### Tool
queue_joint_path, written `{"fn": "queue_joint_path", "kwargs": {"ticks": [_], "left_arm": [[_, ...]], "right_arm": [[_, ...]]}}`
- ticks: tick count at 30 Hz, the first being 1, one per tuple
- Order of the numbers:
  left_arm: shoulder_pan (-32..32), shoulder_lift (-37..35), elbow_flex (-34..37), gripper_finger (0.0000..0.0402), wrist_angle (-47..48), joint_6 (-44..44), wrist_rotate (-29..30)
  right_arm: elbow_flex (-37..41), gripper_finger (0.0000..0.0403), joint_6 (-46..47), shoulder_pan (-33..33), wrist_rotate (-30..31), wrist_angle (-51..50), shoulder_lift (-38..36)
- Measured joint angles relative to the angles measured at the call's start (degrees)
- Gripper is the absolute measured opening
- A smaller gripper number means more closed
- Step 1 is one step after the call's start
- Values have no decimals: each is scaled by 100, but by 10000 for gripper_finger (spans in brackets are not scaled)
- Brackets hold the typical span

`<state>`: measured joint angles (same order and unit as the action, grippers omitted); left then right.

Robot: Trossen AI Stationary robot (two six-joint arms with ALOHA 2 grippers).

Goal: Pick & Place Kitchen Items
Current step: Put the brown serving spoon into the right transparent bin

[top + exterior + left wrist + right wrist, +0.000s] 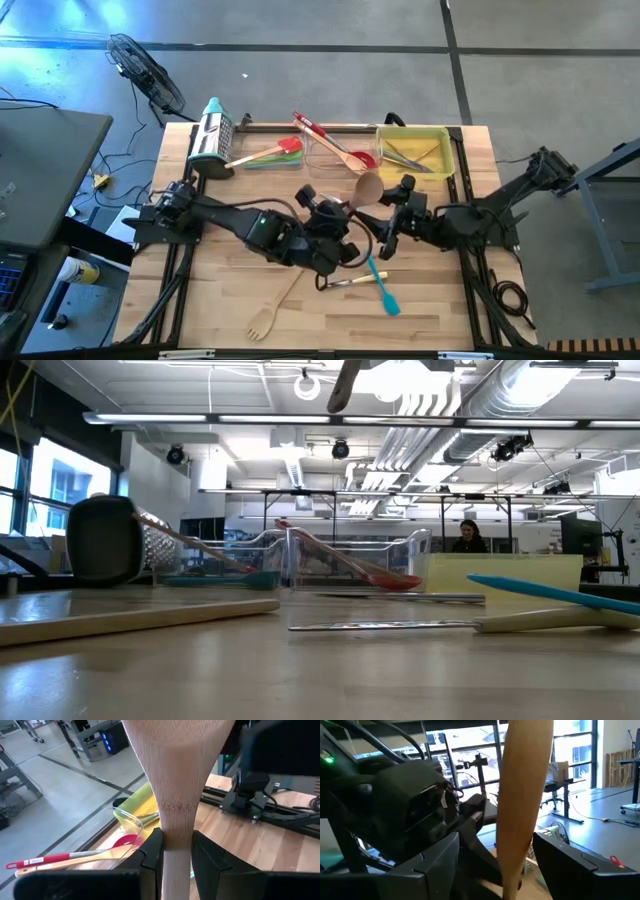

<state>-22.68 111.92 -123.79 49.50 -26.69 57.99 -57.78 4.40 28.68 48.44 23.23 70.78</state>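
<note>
Left gripper (176, 857) is mid-surface, fingers (151, 855) clamped on the handle of a wooden spoon (367, 187), holding it up off the surface (440, 300); in the left wrist view the handle runs up between both fingers and widens above them. Right gripper (495, 870) faces it from the right, just beside; its fingers (570, 862) are spread wide on either side of the same spoon's shaft, and I can't tell if they touch it. From above the two grippers meet at center, spoon bowl showing just behind them. Other utensils: blue spatula (383, 291) and a small pale-handled knife (345, 283) lie on the surface in front of the grippers, wooden fork (270, 312) nearer the front-left. A green spatula and a red spatula (287, 147) sit beside the grater (212, 142) at the back left. Clear tray (322, 152) at back center has a red-handled utensil (318, 129) and a wooden utensil lying across it. Yellow tray (444, 150) at back right holds a few slim utensils, too small to tell which. Low view shows a person seated in the room beyond the surface.
</note>
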Motion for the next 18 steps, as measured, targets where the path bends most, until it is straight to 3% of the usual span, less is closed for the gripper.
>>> {"fn": "queue_joint_path", "kwargs": {"ticks": [7,10,13,15,18], "left_arm": [[105,-15,0,62,-35,188,-47],[110,-62,-2,62,-53,295,-36],[132,-63,-4,62,-32,394,5],[140,-68,-4,29,15,420,-90],[131,-72,-4,5,145,440,-106]], "right_arm": [[0,192,25,-261,-75,-395,-2],[2,141,34,-392,-162,-507,-2],[0,64,-4,-514,-435,-581,-4],[2,24,-315,-573,-672,-695,-8],[2,22,-470,-650,-892,-765,-13]]}}
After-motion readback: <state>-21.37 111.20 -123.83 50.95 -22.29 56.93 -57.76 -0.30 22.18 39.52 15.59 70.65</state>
